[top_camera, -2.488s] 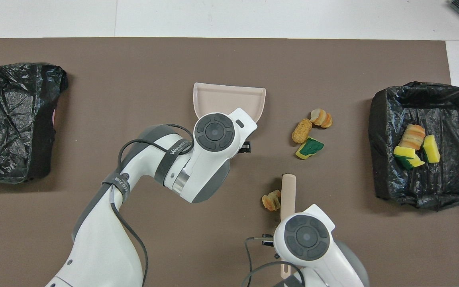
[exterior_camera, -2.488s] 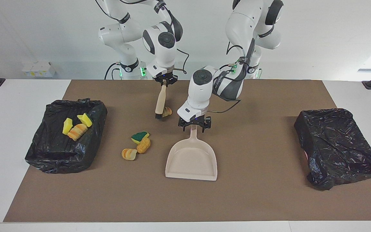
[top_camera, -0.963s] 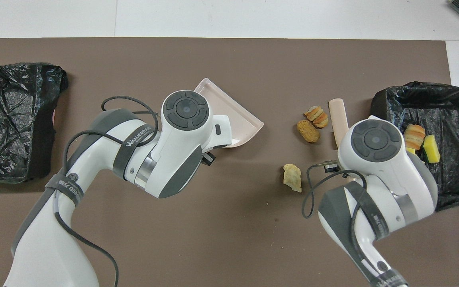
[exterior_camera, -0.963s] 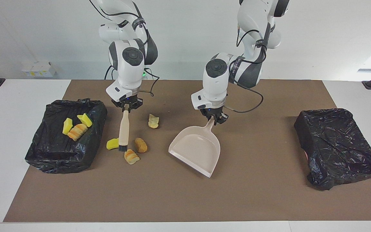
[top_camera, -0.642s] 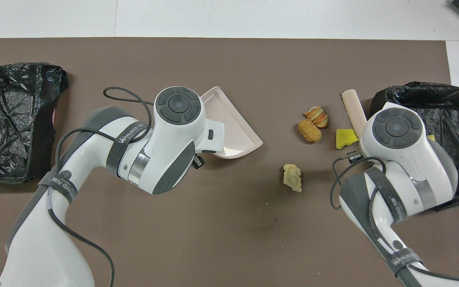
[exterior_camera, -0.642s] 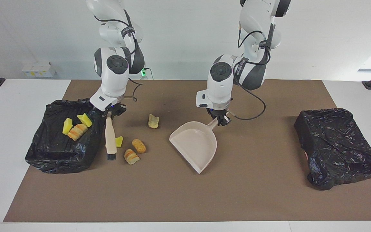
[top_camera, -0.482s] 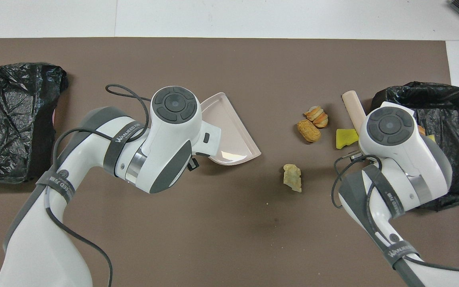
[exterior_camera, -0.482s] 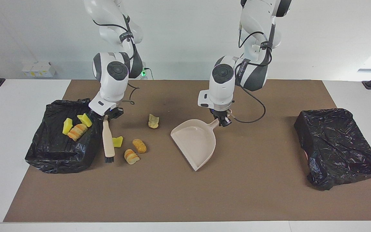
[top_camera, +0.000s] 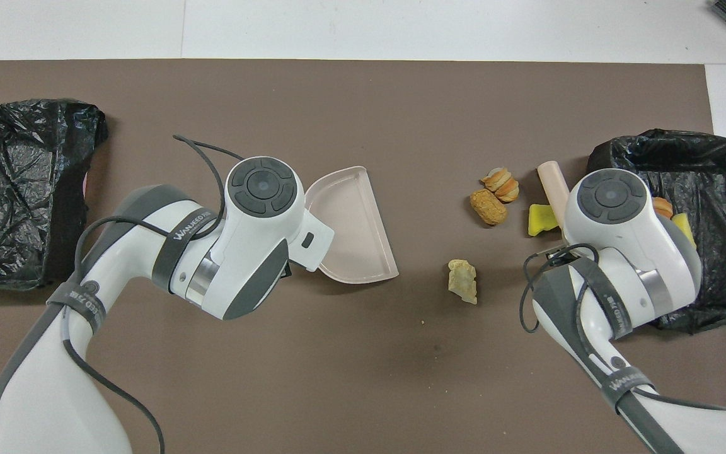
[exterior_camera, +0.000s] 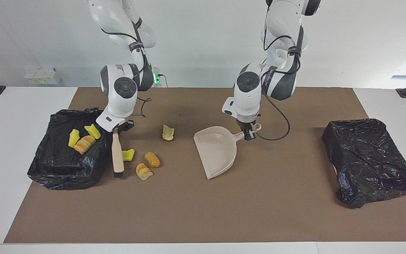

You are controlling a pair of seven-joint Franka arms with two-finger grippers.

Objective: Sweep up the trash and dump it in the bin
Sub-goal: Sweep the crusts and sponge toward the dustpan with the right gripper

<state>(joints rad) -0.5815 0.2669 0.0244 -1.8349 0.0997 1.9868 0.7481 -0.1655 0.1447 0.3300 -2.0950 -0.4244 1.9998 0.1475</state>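
Robots mid-sweep: right gripper [exterior_camera: 115, 129] pinches brush [exterior_camera: 117, 152] beside four trash scraps [exterior_camera: 147, 163] on the mat near the bin [exterior_camera: 62, 173]; left gripper [exterior_camera: 248, 134] clamps dustpan [exterior_camera: 217, 151] handle.

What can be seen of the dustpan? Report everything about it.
The dustpan is pale beige, plastic-looking, with a broad flat scoop, low raised side walls and a short handle ending in a hanging loop. It is empty. The left gripper, shut on the handle, holds it near the middle of the brown mat; its open mouth faces the right arm's end, where the loose trash lies. Whether its front lip touches the mat cannot be told.
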